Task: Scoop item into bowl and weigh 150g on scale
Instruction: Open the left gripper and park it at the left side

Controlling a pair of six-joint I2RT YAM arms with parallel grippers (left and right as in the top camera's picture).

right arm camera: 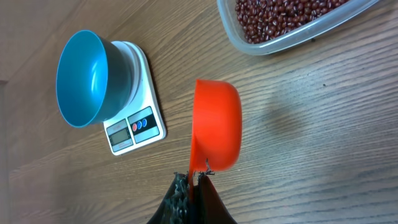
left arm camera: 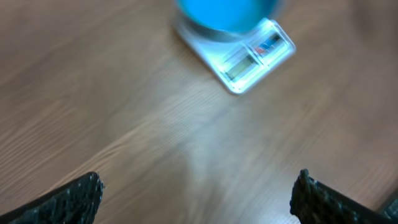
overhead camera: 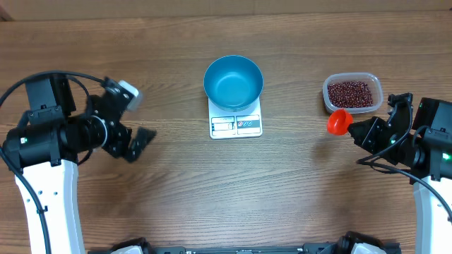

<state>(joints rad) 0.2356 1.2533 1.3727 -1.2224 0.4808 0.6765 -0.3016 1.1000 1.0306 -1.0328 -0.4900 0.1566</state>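
Observation:
The blue bowl [overhead camera: 234,81] stands empty on the white scale [overhead camera: 236,125] at the table's middle; both also show in the right wrist view, bowl [right arm camera: 87,78] and scale [right arm camera: 134,127]. Dark red-brown beans [overhead camera: 349,92] fill a clear tub [overhead camera: 374,83] at the right. My right gripper [overhead camera: 357,130] is shut on the handle of a small red scoop [overhead camera: 338,121], held just in front of the tub; the scoop [right arm camera: 216,130] is turned on its side, its inside hidden. My left gripper [overhead camera: 134,120] stands open over bare wood, well left of the scale [left arm camera: 249,59].
The clear tub [right arm camera: 292,37] of beans lies at the upper right of the right wrist view. Bare wooden table [overhead camera: 233,190] stretches in front of the scale and between the two arms.

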